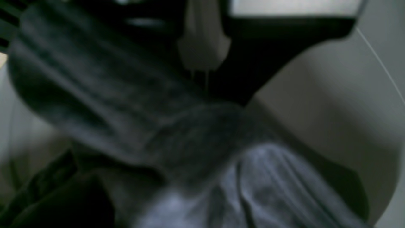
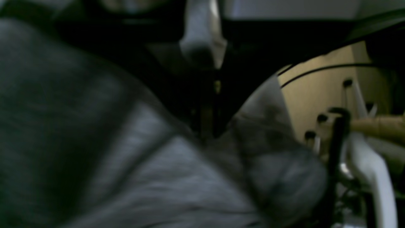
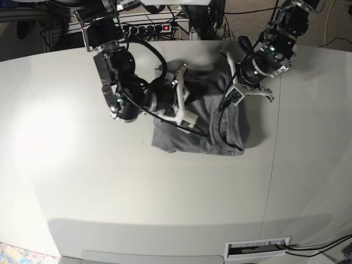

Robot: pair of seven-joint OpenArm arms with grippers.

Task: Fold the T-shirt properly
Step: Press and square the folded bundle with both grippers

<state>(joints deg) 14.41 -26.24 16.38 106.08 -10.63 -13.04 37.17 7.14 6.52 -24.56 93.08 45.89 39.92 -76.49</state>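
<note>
A dark grey T-shirt (image 3: 204, 131) lies crumpled and partly folded on the white table (image 3: 82, 181), at centre back. My right gripper (image 3: 184, 96), on the base view's left, is raised at the shirt's upper left part. My left gripper (image 3: 229, 83) is at its upper right edge. In the left wrist view, blurred shirt cloth (image 1: 177, 139) bunches right up to the black finger (image 1: 204, 41). In the right wrist view, cloth (image 2: 158, 177) also rises to the finger (image 2: 202, 38). Both grippers look shut on cloth, with the fingertips hidden in the folds.
A power strip (image 3: 148, 27) and several cables lie behind the table's back edge. A table seam (image 3: 274, 143) runs down the right side. A slotted plate (image 3: 258, 248) sits at the front edge. The other arm's white frame (image 2: 373, 171) shows in the right wrist view.
</note>
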